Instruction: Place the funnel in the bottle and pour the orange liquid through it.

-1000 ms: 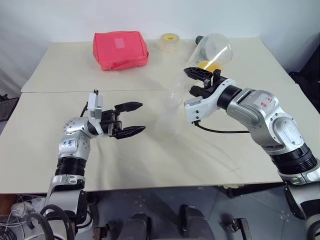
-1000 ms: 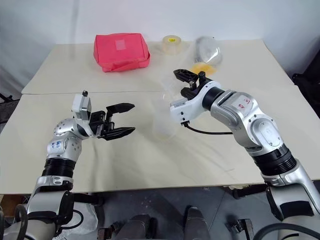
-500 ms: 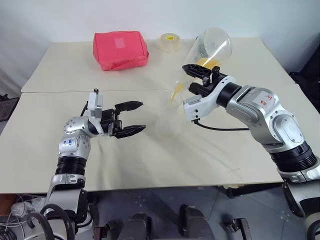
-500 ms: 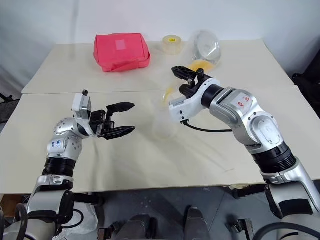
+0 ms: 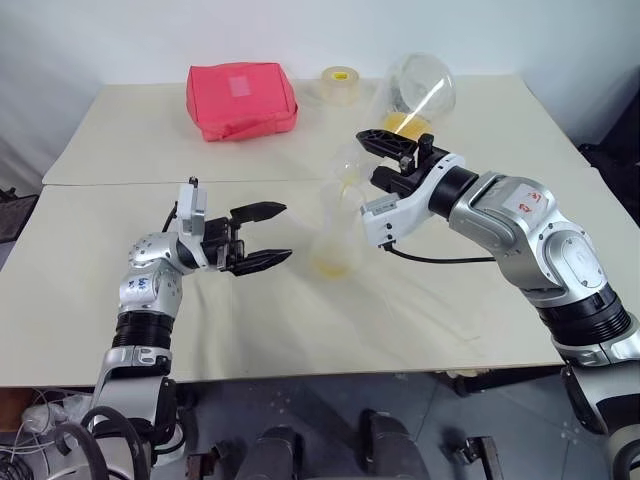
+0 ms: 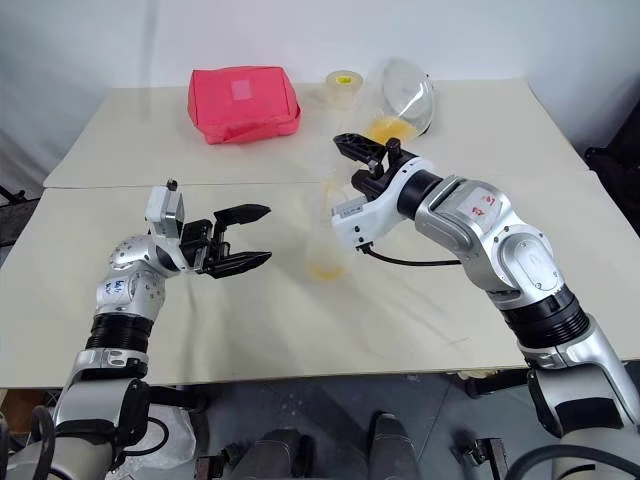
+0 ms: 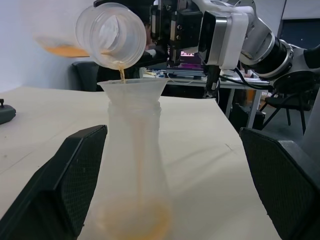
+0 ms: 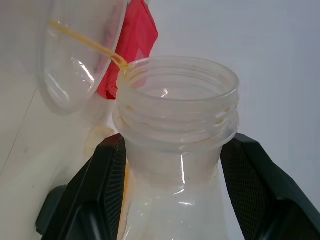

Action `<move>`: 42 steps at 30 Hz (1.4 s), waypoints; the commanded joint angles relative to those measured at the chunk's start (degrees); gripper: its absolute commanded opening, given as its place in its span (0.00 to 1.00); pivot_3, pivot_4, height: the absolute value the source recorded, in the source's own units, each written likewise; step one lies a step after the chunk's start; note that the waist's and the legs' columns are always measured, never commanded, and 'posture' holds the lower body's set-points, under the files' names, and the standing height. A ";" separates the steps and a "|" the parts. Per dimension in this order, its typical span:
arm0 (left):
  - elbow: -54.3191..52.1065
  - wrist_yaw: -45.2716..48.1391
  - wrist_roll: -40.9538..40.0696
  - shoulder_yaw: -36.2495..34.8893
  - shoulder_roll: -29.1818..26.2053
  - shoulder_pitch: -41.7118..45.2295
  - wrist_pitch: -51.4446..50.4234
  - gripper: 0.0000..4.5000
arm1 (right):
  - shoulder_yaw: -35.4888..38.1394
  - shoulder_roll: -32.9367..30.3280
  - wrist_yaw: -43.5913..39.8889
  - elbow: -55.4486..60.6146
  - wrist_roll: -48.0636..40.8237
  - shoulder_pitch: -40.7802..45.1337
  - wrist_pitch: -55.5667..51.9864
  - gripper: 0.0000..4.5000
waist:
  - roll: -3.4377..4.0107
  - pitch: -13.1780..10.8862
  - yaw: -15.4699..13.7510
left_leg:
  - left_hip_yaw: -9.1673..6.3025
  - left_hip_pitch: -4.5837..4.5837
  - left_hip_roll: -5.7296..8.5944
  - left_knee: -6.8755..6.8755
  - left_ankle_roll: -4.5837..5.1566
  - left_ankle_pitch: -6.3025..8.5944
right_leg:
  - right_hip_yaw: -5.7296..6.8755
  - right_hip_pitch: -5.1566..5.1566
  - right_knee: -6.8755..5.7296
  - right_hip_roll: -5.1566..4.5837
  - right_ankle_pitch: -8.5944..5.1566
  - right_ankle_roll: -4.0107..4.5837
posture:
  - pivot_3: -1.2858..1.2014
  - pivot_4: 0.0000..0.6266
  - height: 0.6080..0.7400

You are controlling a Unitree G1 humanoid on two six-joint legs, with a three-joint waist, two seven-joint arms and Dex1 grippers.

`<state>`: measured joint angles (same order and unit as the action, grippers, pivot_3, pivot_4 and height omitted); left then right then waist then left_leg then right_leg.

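Right end effector (image 5: 388,163) is clamped on the neck of a clear round-bellied flask (image 5: 420,88), holding it tipped up so its mouth hangs just over the funnel (image 7: 134,92). Compared with a second ago, when the bottle (image 5: 335,235) beneath looked empty and the flask's belly sat lower, the flask is now raised steeper and a thin stream of orange liquid (image 7: 131,222) runs from its lip into the funnel, so pouring is well under way.

The funnel sits upright in the bottle's mouth, its rim wider than the neck and resting on it. The bottle stands on the table (image 5: 430,310) near the middle, between the two arms, and a shallow pool of orange has gathered at its base. A larger amount of orange remains in the flask's belly, lying against the lower wall near the neck. I judge that most of the liquid has yet to pass over and that the pouring must go on.

Left end effector (image 5: 262,236) hangs just beside the bottle with its fingers spread apart, touching nothing; the bottle stands between them in the left wrist view, unsupported.

At the far side of the table lie a red pouch (image 5: 240,99) and a roll of tape (image 5: 341,82), well apart from the pouring.
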<state>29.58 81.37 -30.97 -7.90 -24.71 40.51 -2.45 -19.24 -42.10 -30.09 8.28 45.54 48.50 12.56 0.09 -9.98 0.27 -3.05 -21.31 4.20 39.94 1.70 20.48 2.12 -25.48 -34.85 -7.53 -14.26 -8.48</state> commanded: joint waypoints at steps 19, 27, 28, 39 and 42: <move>0.03 0.08 0.62 -0.45 -0.10 2.14 0.79 1.00 | 2.84 -0.56 1.10 1.50 1.12 0.75 2.77 0.53 | 0.00 0.00 0.03 | 0.00 0.00 0.00 0.00 0.00 0.00 | 0.00 0.00 0.00 0.01 0.00 0.00 | 0.52 0.24 1.00; 0.18 -0.12 0.71 -0.60 -0.07 2.30 0.97 1.00 | 2.90 -1.10 1.75 0.96 1.93 0.58 3.61 0.53 | 0.00 0.00 0.02 | 0.00 0.00 0.00 0.00 0.00 0.00 | 0.00 0.00 0.00 0.01 0.00 0.00 | 0.52 0.24 1.00; 0.19 -0.15 0.75 -0.62 -0.11 2.28 1.00 1.00 | 2.93 -1.22 1.85 0.93 2.04 0.53 3.78 0.53 | 0.00 0.00 0.03 | 0.00 0.00 0.00 0.00 0.00 0.00 | 0.00 0.00 0.00 0.01 0.00 0.00 | 0.52 0.24 1.00; 0.39 -0.22 0.77 -0.95 -0.53 2.24 1.15 1.00 | 3.11 -2.09 2.84 0.26 2.97 0.85 5.42 0.53 | 0.00 0.00 0.04 | 0.01 0.00 0.00 0.00 0.00 0.00 | 0.00 0.00 0.00 0.01 0.00 0.00 | 0.52 0.24 1.00; 0.50 -0.32 0.83 -1.00 -0.63 2.28 1.22 1.00 | 3.07 -2.13 3.07 0.03 3.15 1.07 5.76 0.53 | 0.00 0.00 0.05 | 0.01 0.00 0.00 0.00 0.00 0.00 | 0.00 0.00 0.00 0.02 0.00 0.00 | 0.52 0.24 1.00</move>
<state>30.21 80.96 -30.05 -7.95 -24.78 41.43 -2.20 -19.23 -43.51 -28.37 6.90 48.47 48.48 17.82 0.09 -9.98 0.32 -3.04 -21.31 4.20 39.94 1.70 20.48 2.12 -25.48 -34.85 -7.51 -14.26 -8.48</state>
